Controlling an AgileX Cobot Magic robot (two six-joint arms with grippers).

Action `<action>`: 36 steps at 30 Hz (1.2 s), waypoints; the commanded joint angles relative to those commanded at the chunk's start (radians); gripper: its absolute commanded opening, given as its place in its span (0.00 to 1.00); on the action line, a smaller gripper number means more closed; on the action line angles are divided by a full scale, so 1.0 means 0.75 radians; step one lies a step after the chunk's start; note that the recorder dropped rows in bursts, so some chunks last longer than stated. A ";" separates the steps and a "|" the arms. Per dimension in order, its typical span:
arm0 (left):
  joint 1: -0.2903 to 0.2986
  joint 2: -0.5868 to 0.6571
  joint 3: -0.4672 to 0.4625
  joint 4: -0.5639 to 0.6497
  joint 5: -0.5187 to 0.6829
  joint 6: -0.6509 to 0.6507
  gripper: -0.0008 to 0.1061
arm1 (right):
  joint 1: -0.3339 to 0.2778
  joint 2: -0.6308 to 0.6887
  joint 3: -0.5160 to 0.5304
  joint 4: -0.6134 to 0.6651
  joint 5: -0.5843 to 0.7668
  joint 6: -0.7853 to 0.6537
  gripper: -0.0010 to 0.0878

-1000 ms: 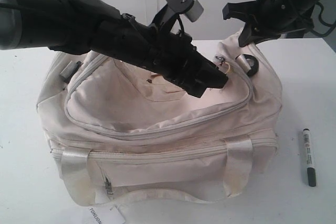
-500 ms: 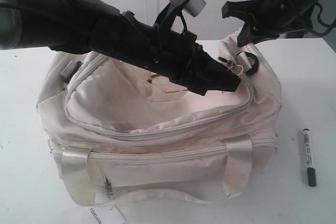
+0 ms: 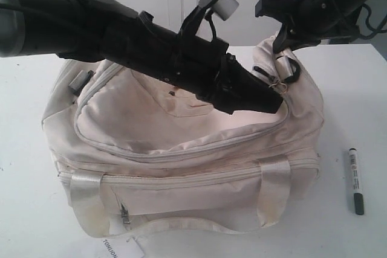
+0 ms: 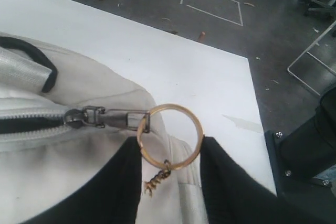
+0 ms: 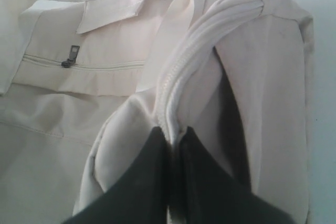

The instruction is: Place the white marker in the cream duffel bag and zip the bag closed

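Carrying everything: white bench [image 3: 357, 95]. Mid-bench sits the cream duffel bag [image 3: 181, 149], main zip part open behind the slider. The left gripper [image 4: 170, 148] lies across the bag top, tip at the bag's 2 o'clock end. At that same end is the right gripper [image 5: 175, 135], fingers closed on a fold of the bag's zip edge. On bare bench at the bag's 4 o'clock lies the white marker [image 3: 355, 180], apart from it, dark cap toward 6 o'clock. Smallest, the gold ring zip pull [image 4: 169, 105], clamped between the left fingers, both touching its rim.
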 joint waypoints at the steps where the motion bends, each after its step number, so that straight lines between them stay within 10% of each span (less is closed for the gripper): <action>1: 0.000 0.000 0.000 0.003 0.016 0.000 0.01 | 0.000 0.000 0.000 0.000 0.000 0.014 0.01; 27: 0.000 0.000 0.000 0.121 -0.021 -0.060 0.01 | 0.000 0.000 0.000 -0.003 0.037 0.130 0.02; 36: 0.000 0.000 0.000 0.121 -0.041 -0.060 0.01 | 0.000 -0.008 0.000 -0.003 0.116 0.130 0.34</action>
